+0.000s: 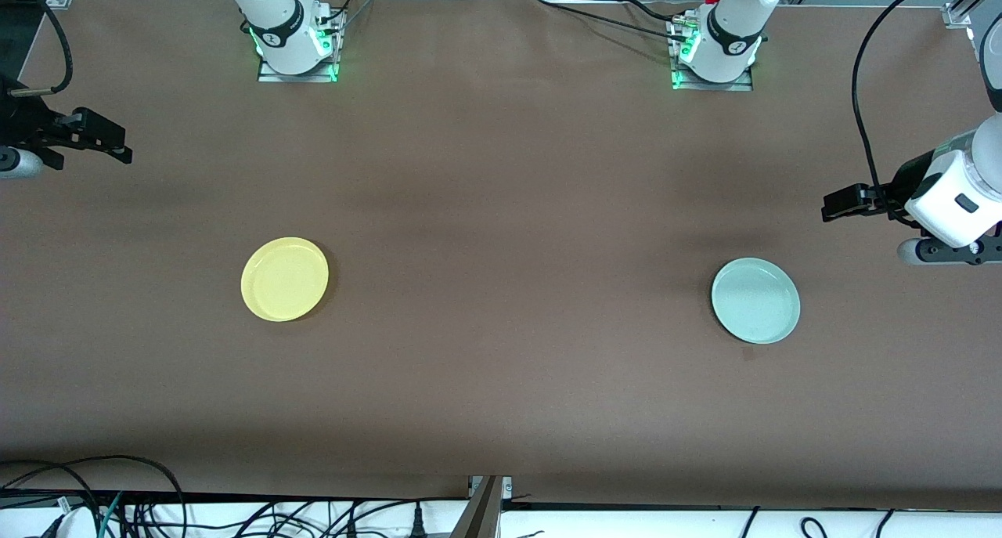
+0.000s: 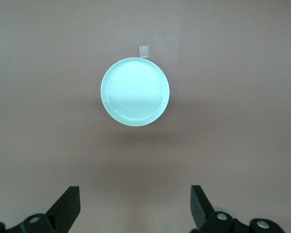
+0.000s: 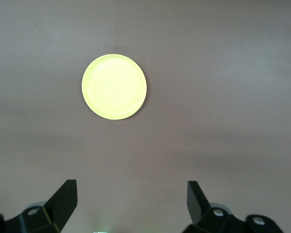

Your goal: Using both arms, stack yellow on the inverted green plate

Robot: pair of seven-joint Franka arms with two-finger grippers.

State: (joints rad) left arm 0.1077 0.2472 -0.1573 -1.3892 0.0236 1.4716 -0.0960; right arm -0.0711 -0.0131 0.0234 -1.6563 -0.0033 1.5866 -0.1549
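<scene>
- The right end effector [image 1: 117, 150] hangs high over the surface's [image 1: 501, 209] edge at the right arm's end, fingers spread wide and holding nothing, as its wrist view shows.
- The yellow [image 1: 284, 279] lies alone on the surface, toward the right arm's end, about midway between the robots' edge and the front camera's edge. It is untouched and appears rim up.
- The green plate [image 1: 755, 300] lies well apart from it, toward the left arm's end. A small piece of tape [image 2: 144, 50] sits just beside its rim.
- The left end effector [image 1: 841, 204] hangs over the edge at the left arm's end, fingers wide and empty.
- By my judgement nothing is done yet: both grasps and the stacking remain. Whether the green plate still needs flipping I cannot tell.
</scene>
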